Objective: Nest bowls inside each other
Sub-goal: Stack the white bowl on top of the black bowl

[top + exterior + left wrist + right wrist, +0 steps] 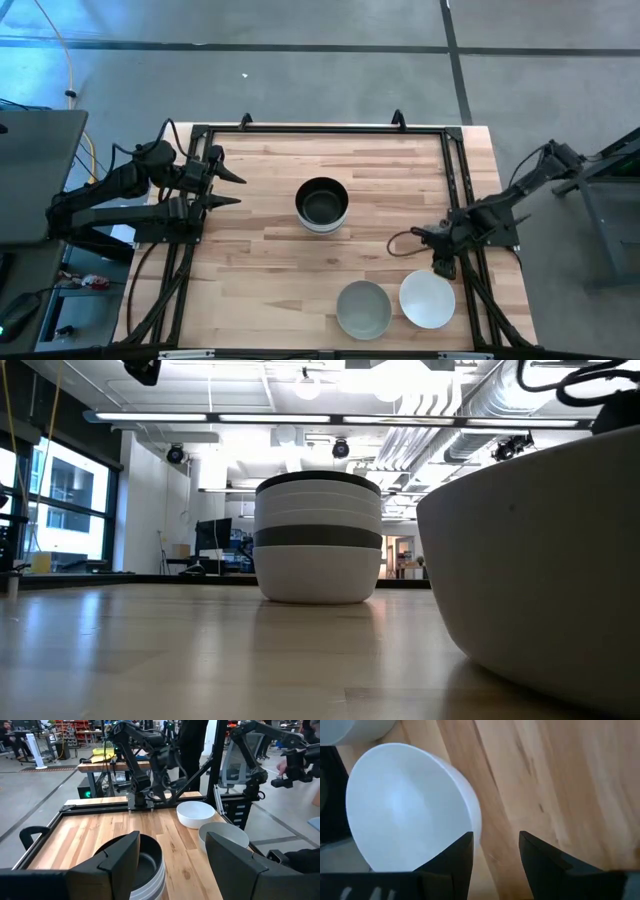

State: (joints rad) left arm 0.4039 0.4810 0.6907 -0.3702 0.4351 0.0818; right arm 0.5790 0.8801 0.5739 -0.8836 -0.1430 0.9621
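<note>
A stack of nested bowls (321, 205) stands mid-table, white and grey outside with a black one on top; it also shows in the low view (318, 538) and the left wrist view (145, 865). A grey bowl (363, 309) and a white bowl (427, 298) stand apart near the table's near edge. My right gripper (441, 266) is open at the white bowl's far rim (472, 815), fingers pointing down, gap (495, 852) over bare wood. My left gripper (228, 187) is open and empty at the table's left, pointing toward the stack. My right gripper has one finger (462, 850) right at the white bowl's far rim (476, 827). I cannot tell whether it touches the rim. The bowl stands on its base on the table.
The black frame rail (320, 128) runs around the tabletop. In the low view the near bowl (540, 560) fills the right side. Bare wood lies between the stack and the two single bowls. A person shows beyond the table in the left wrist view (192, 750).
</note>
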